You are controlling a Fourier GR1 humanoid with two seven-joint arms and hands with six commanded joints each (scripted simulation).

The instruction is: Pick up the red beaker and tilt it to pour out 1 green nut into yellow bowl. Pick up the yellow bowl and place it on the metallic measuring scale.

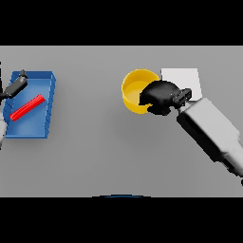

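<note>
Head view of the grey desk (95, 156). The yellow bowl (135, 90) stands at about 12 o'clock from the desk's middle, touching the pale, flat measuring scale (182, 78) on its 3 o'clock side. The right hand (160, 96) lies over the bowl's 3 o'clock rim with its fingers curled round the rim, apparently gripping it; whether the thumb is inside or outside the wall cannot be told. The red beaker (27, 107) lies tipped on its side in the blue tray (47, 90) at 9 o'clock, well apart from the bowl. The left hand (16, 84) hovers over the tray's 11 o'clock corner, and its fingers cannot be made out. No green nut is visible in the bowl or elsewhere. Risks, as judged: a 1-sided rim grip may let the bowl tilt or slip when lifted, spilling any nut inside; the bowl's closeness to the scale means a low carry could catch the scale's edge and push it; and if no nut was poured, moving the bowl now would skip step 1 of the task.
</note>
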